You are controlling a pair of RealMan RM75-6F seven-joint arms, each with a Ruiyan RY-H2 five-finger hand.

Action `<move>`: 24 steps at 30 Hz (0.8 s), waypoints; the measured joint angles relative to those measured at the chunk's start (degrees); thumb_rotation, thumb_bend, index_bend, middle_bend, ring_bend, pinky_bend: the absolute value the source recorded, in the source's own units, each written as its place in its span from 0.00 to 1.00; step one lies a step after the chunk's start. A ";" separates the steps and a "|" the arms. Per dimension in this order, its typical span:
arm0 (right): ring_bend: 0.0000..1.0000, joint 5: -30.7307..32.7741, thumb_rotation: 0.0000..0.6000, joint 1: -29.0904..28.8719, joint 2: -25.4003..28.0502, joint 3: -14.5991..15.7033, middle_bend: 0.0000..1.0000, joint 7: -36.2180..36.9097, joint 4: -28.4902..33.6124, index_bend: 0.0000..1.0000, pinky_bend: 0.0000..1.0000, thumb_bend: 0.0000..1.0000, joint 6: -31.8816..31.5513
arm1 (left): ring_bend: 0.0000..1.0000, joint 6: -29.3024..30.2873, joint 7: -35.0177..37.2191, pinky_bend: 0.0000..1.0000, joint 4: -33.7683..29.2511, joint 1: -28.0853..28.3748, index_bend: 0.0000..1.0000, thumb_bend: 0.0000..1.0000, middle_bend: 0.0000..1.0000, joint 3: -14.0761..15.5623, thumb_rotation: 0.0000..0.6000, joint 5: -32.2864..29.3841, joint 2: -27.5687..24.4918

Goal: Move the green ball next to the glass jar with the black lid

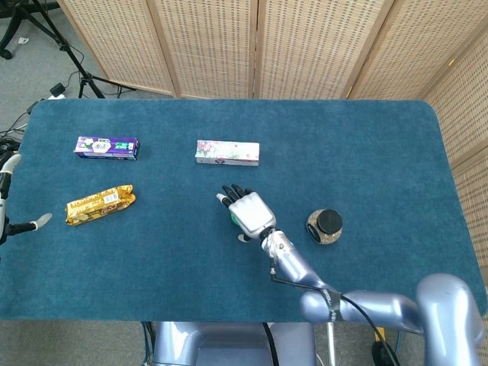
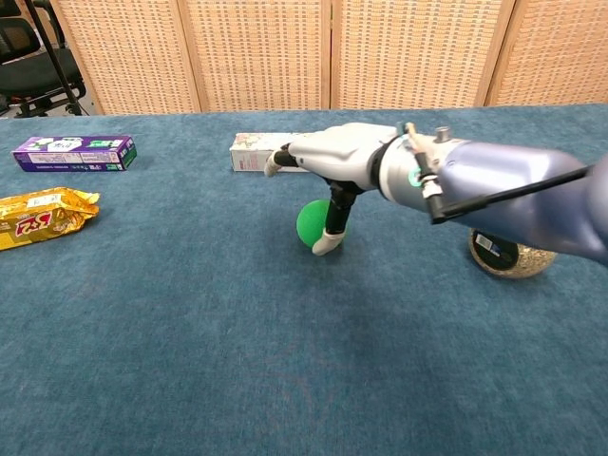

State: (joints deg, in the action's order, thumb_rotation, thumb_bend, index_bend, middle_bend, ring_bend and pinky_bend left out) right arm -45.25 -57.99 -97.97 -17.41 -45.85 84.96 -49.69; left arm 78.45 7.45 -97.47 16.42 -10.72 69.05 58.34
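Observation:
The green ball (image 2: pixel 310 221) lies mid-table; in the head view only a sliver of the green ball (image 1: pixel 234 217) shows under my right hand (image 1: pixel 250 211). The right hand (image 2: pixel 332 154) hovers palm-down over the ball with its fingers spread and its thumb hanging down against the ball's near right side, not closed around it. The glass jar with the black lid (image 1: pixel 325 226) stands to the right of the ball, apart from it. In the chest view my forearm hides most of the jar (image 2: pixel 499 256). My left hand (image 1: pixel 6 179) is open at the table's far left edge, holding nothing.
A purple box (image 1: pixel 106 147) and a gold snack packet (image 1: pixel 100 203) lie at the left. A floral carton (image 1: pixel 227 152) lies just behind the ball, partly hidden by the right hand in the chest view. Blue cloth covers the table (image 1: pixel 381 145).

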 measured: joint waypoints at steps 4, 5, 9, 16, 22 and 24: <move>0.29 -0.24 1.00 -1.40 -2.26 0.41 0.25 0.87 -4.61 0.26 0.39 0.01 -0.11 | 0.00 -1.17 0.32 0.00 0.49 0.19 0.00 0.00 0.00 -0.42 1.00 -0.89 -0.03; 0.31 -0.63 1.00 -1.47 -2.58 0.51 0.28 1.54 -5.53 0.28 0.40 0.02 -0.06 | 0.00 -1.58 0.34 0.00 0.62 0.27 0.00 0.00 0.00 -0.54 1.00 -1.22 -0.03; 0.42 -3.07 1.00 -1.58 -3.65 1.13 0.37 5.48 -8.72 0.33 0.45 0.06 0.38 | 0.00 -2.73 0.20 0.00 0.96 0.59 0.00 0.00 0.00 -1.05 1.00 -2.08 0.00; 0.54 -7.02 1.00 -1.48 -4.86 2.29 0.50 10.85 -12.48 0.42 0.51 0.19 1.39 | 0.00 -3.32 -0.39 0.00 0.70 0.59 0.00 0.00 0.00 -1.26 1.00 -2.15 0.12; 0.57 -11.04 1.00 -1.47 -6.47 2.48 0.56 15.35 -15.88 0.48 0.51 0.26 0.87 | 0.00 -4.04 -0.16 0.00 0.96 0.60 0.00 0.00 0.00 -1.60 1.00 -2.42 0.10; 0.57 -12.39 1.00 -1.48 -6.85 2.61 0.56 16.47 -16.99 0.48 0.51 0.26 0.63 | 0.00 -4.23 -0.03 0.00 1.04 0.60 0.00 0.00 0.00 -1.67 1.00 -2.45 0.06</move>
State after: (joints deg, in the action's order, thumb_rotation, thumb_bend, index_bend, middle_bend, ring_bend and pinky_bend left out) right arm -57.64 -59.47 -104.82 -14.79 -29.38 67.98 -49.06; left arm 74.22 7.42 -96.43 17.02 -12.39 66.60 58.41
